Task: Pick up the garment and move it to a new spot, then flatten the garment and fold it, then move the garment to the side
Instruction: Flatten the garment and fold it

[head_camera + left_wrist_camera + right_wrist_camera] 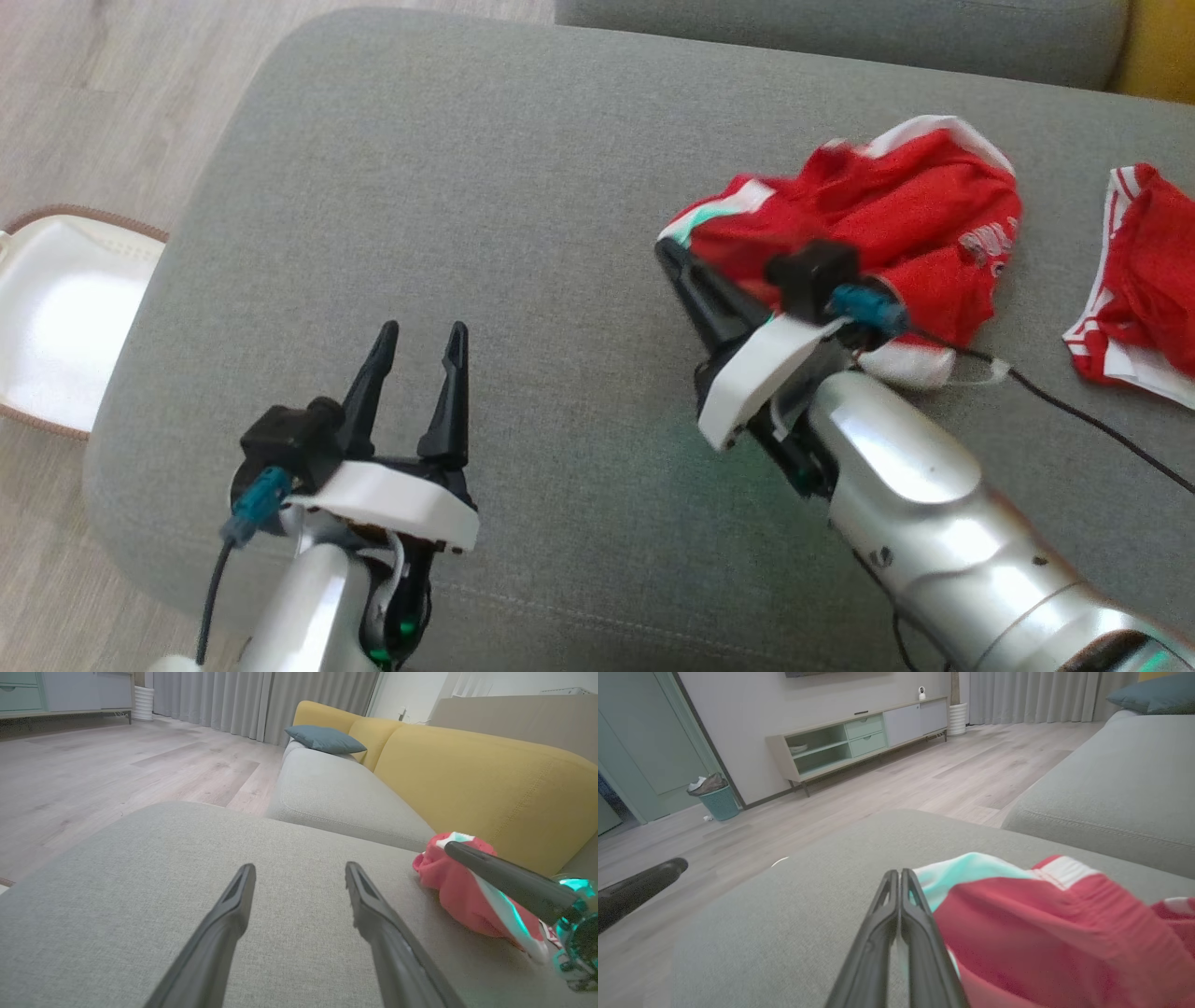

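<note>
Left gripper [422,329] hovers over the bare grey cushion [485,168], its jaws parted and holding nothing. Right gripper [668,248] has its jaws pressed together on the white-and-teal hem of the red garment [896,215], which lies bunched on the cushion's right half, in front of the yellow backrest [467,774]. Another red piece [1153,271] lies apart, further right.

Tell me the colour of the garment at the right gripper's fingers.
The garment is red with white trim, clearest in the head view.
</note>
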`<state>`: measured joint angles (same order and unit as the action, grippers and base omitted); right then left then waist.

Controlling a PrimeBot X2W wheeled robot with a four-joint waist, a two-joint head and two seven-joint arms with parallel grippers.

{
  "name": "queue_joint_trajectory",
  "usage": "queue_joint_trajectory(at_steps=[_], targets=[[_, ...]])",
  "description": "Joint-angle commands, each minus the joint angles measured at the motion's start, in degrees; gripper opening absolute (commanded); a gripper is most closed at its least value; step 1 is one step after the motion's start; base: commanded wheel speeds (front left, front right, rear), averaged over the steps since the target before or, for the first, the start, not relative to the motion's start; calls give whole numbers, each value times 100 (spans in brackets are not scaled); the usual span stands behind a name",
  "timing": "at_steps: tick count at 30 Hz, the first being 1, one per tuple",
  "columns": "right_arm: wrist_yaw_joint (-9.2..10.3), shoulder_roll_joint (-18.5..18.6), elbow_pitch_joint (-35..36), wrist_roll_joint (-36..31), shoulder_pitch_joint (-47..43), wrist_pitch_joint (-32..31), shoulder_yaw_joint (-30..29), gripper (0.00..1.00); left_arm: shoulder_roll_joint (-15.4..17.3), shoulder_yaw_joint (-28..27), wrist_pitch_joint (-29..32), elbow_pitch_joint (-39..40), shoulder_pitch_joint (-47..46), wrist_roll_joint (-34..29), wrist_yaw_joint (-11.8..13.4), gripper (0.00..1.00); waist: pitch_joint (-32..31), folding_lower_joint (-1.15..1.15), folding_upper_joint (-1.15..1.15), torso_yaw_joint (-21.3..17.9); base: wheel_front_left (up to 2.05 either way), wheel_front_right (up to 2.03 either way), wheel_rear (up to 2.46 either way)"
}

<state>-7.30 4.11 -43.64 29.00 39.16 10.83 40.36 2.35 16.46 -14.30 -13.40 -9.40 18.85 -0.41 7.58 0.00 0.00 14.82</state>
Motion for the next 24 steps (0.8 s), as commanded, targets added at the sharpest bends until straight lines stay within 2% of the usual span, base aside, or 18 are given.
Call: queue_joint_trajectory(at_steps=[1, 5, 13, 20, 24], targets=[[-19, -122, 98, 121, 126, 104, 242, 100, 53, -108, -70, 134, -195, 52, 43, 100, 9, 0, 0, 26, 0, 0, 0], [-19, -122, -104, 326, 227, 86, 741, 100, 53, -64, -70, 104, -189, 84, 72, 100, 11, 0, 0, 20, 0, 0, 0], [-19, -123, -546, 431, 344, -56, 1083, 100, 53, -283, -70, 92, -179, 61, 85, 100, -89, 0, 0, -317, 0, 0, 0], [-19, -123, -782, 297, 287, 101, 911, 100, 53, -517, -70, 140, -153, -4, 52, 100, -243, 0, 0, -676, 0, 0, 0], [-19, -123, -928, 210, 151, 316, 320, 100, 53, -630, -70, 185, -117, -13, 17, 100, -352, 0, 0, -878, 0, 0, 0]])
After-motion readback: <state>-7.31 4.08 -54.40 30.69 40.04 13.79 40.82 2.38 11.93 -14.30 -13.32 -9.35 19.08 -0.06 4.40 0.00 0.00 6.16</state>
